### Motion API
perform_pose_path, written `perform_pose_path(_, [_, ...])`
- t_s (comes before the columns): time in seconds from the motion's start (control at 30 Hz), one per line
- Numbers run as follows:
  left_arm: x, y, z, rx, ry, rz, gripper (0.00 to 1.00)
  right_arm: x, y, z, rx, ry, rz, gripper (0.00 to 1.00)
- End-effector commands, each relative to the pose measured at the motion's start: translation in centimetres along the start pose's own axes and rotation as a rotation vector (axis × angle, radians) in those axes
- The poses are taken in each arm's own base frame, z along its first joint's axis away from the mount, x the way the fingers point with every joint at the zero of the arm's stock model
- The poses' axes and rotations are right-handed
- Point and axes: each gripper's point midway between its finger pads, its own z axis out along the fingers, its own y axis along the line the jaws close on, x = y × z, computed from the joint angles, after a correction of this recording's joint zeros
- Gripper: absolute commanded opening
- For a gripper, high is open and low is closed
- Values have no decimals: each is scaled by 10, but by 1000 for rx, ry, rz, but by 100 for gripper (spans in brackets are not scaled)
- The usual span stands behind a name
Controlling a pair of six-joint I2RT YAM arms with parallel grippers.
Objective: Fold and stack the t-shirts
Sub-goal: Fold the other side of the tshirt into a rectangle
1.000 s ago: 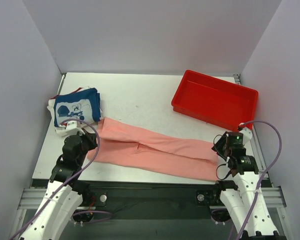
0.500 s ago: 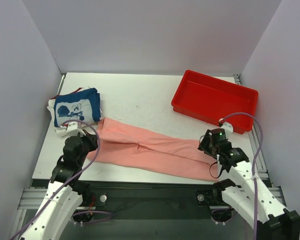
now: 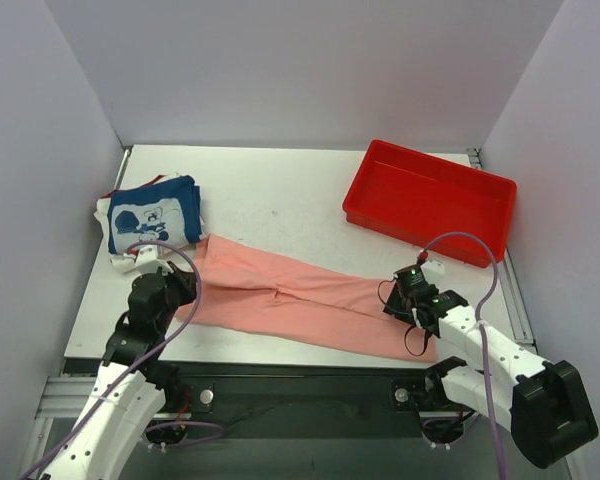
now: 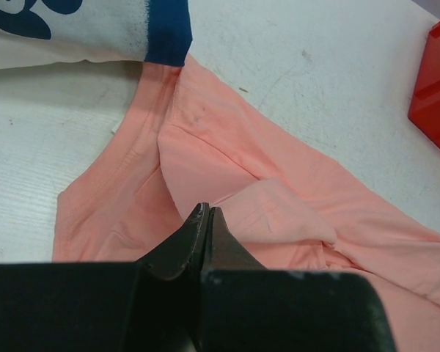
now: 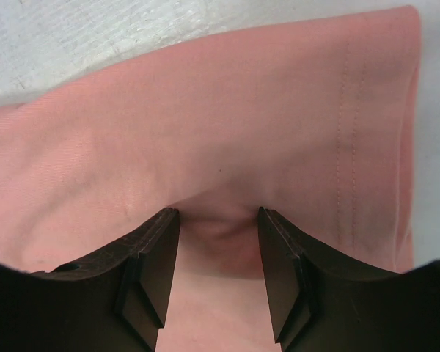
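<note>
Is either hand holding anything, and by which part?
The right hand, open, straddles a pucker of the salmon-pink cloth t-shirt near its hem; left hand shut at a fold, grip unclear.

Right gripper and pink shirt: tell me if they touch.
Touching. The right wrist view shows the right gripper with open fingers pressed onto the pink shirt, cloth puckered up between them.

The salmon shirt point(image 3: 310, 300) is matt cloth, the red tray point(image 3: 430, 195) glossy plastic.

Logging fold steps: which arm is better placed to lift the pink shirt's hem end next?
Right, probably: the right pincer is open, straddling a bump of the pink shirt near the hem; the left pincer is shut at the other end.
</note>
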Motion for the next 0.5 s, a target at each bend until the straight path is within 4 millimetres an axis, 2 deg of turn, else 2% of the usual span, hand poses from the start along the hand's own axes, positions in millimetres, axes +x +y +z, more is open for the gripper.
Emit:
perform_pose_path(0.0, [-7, -10, -2, 46, -23, -20, 0, -10, 16, -3, -23, -31, 5, 47])
perform_pose_path(0.07, [-4, -12, -2, 63, -12, -20, 0, -17, 30, -7, -58, -45, -13, 47])
perform_pose_path(0.1, [-2, -13, -2, 68, -6, -19, 0, -28, 49, -16, -115, -72, -31, 47])
perform_pose_path(0.2, [5, -17, -1, 100, 21, -15, 0, -39, 84, -26, -207, -92, -95, 47])
perform_pose_path(0.23, [10, -21, -1, 120, 41, -14, 0, -46, 106, -37, -263, -110, -124, 48])
perform_pose_path(0.27, [13, -21, -1, 125, 54, -12, 0, -45, 116, -35, -275, -103, -165, 48])
perform_pose_path(0.33, [18, -21, 0, 128, 75, -13, 0, -51, 153, -47, -381, -117, -196, 48])
perform_pose_path(0.37, [21, -19, 0, 123, 84, -14, 0, -47, 163, -40, -391, -95, -226, 48])
perform_pose_path(0.4, [22, -18, -1, 114, 88, -16, 0, -50, 181, -43, -440, -110, -233, 48])
perform_pose_path(0.47, [24, -15, -2, 102, 93, -21, 0, -45, 211, -40, -499, -71, -265, 48])
